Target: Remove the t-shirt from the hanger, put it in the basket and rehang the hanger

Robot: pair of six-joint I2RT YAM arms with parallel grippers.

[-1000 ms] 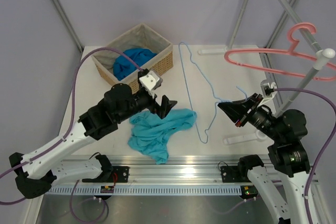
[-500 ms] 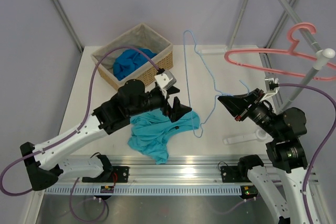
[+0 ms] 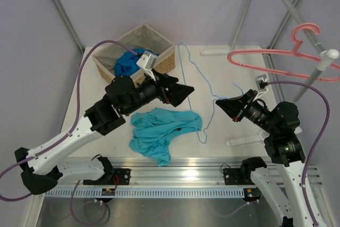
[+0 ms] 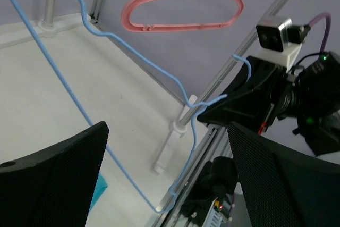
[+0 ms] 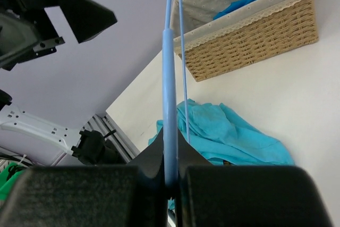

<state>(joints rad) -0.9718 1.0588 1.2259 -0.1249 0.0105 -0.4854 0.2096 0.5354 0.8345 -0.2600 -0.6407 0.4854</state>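
The teal t-shirt (image 3: pixel 162 134) lies crumpled on the white table, free of the hanger. My right gripper (image 3: pixel 223 103) is shut on the neck of the thin light-blue wire hanger (image 3: pixel 203 142) and holds it bare in the air to the right of the shirt. In the right wrist view the hanger (image 5: pixel 170 104) runs straight up from the closed right gripper (image 5: pixel 171 171), with the t-shirt (image 5: pixel 228 136) behind it. My left gripper (image 3: pixel 183 93) hovers open above the shirt and points at the hanger. In the left wrist view the left gripper (image 4: pixel 167 131) is empty and the hanger (image 4: pixel 79 107) crosses in front of it.
A wicker basket (image 3: pixel 135 51) with a royal-blue cloth (image 3: pixel 127 62) stands at the back left. A pink plastic hanger (image 3: pixel 276 57) hangs on the rack pole (image 3: pixel 313 78) at the right. Metal frame posts rise at the back.
My left arm has risen higher above the t-shirt and swung up and to the right, still open. The right gripper and the hanger have shifted slightly to the left.
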